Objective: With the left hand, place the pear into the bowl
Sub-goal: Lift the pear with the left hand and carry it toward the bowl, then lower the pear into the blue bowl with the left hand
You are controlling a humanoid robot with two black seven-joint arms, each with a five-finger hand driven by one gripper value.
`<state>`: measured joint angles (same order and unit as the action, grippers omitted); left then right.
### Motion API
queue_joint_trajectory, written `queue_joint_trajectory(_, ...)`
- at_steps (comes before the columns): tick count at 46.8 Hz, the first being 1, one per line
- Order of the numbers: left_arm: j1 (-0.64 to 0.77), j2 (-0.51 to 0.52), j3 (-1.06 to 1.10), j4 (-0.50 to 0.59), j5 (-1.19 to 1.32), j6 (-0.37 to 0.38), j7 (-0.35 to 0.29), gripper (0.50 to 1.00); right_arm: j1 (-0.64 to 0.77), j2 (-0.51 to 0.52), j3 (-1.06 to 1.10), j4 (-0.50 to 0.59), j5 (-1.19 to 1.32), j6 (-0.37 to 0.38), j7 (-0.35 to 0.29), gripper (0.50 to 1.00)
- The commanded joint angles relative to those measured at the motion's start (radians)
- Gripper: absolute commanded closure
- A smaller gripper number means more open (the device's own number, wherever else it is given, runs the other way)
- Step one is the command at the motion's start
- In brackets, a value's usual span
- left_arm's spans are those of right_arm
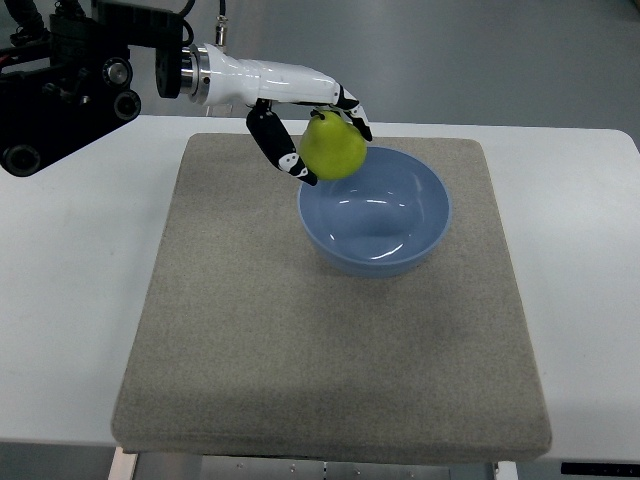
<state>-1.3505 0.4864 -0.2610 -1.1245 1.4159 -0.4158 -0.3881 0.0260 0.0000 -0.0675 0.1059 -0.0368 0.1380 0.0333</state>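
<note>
Over the bowl rim, pear in left hand.

Yellow-green pear, blue bowl, grey mat, white table

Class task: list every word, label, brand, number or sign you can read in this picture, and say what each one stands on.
None can be read.
The pear, the bowl, the mat and the table carry no print.
The black and white patches on the left hand are markings, not letters.
</note>
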Motion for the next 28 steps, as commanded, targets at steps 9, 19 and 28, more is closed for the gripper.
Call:
queue_joint_trajectory(9,0.028,-0.086,0.006,0.051,0.008,0.008,0.005,1.000,0.000,0.000,0.000,0.000,0.000,0.000,0.000,0.574)
queue_joint_trajectory(19,0.063,-0.158,0.006,0.111,0.012,0.012,0.006,1.000,0.000,0.000,0.000,0.000,0.000,0.000,-0.001,0.574)
queue_joint_trajectory(28,0.085,-0.196,0.008,0.186,0.015,0.012,0.006,1.000,0.000,0.000,0.000,0.000,0.000,0.000,-0.001,0.574)
